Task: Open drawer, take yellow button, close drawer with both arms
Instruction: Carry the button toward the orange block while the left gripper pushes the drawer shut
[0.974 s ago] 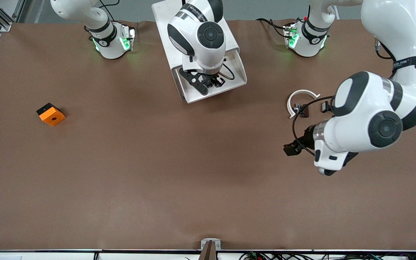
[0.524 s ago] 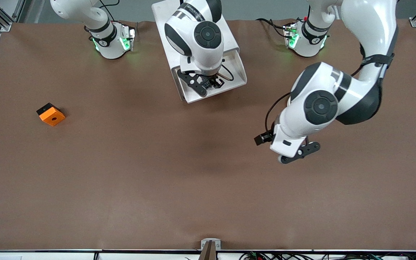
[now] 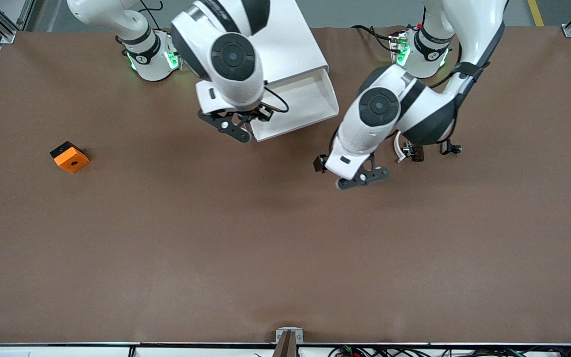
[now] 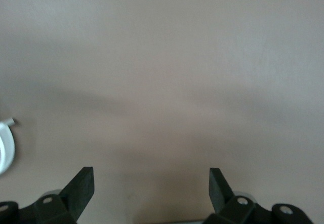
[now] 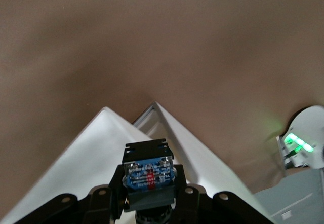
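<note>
1. The drawer (image 3: 298,106) sticks out of the white cabinet (image 3: 285,44), pulled open, and its tray looks bare.
2. The right tool (image 3: 236,126) hangs over the drawer's corner, clamped tight on the button (image 5: 150,176), dark body with a blue face.
3. The left tool (image 4: 152,188) hovers over bare bench (image 3: 265,238) with fingers spread wide, holding nothing.
4. An orange block (image 3: 70,157) sits well away from both tools.

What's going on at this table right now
The right tool, shut on the button, hangs over the corner of the open drawer toward the right arm's end. The left tool is open and empty above bare table, nearer the front camera than the drawer. The drawer has not been closed.
</note>
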`<state>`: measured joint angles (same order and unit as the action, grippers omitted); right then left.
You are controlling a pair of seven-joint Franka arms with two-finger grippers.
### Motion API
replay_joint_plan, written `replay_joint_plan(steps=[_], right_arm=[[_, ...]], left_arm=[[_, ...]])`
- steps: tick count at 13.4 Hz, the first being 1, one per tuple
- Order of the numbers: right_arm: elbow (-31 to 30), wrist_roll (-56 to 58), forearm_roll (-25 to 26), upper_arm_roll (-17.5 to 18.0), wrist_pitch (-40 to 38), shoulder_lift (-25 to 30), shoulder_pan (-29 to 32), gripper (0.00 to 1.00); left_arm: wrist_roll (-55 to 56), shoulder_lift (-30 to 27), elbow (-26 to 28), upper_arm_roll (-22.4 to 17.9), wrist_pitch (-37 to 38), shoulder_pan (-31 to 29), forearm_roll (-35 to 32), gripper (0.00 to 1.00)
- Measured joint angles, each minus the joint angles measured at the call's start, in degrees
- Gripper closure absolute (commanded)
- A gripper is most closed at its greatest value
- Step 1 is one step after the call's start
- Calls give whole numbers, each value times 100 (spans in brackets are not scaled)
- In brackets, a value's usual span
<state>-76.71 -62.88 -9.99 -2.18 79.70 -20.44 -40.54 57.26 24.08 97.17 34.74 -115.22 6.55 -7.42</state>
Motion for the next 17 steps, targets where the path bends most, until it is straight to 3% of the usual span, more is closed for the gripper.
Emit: replay_joint_plan(steps=[4, 9, 13, 17], right_arm=[[-64, 2112, 46, -39, -800, 603, 1120, 68], [-997, 4215, 734, -55, -721, 1170, 2221, 68], [-2032, 5352, 1444, -62, 331, 1501, 3060, 67], [-3112, 6097, 1614, -62, 2004, 1560, 3888, 67]], left_arm=[[271, -11, 408, 254, -13, 255, 0, 0], [717, -11, 664, 822, -33, 264, 0, 0], [1069, -7, 840, 1246, -33, 263, 62, 0], [1254, -8, 980, 1506, -33, 260, 139, 0]])
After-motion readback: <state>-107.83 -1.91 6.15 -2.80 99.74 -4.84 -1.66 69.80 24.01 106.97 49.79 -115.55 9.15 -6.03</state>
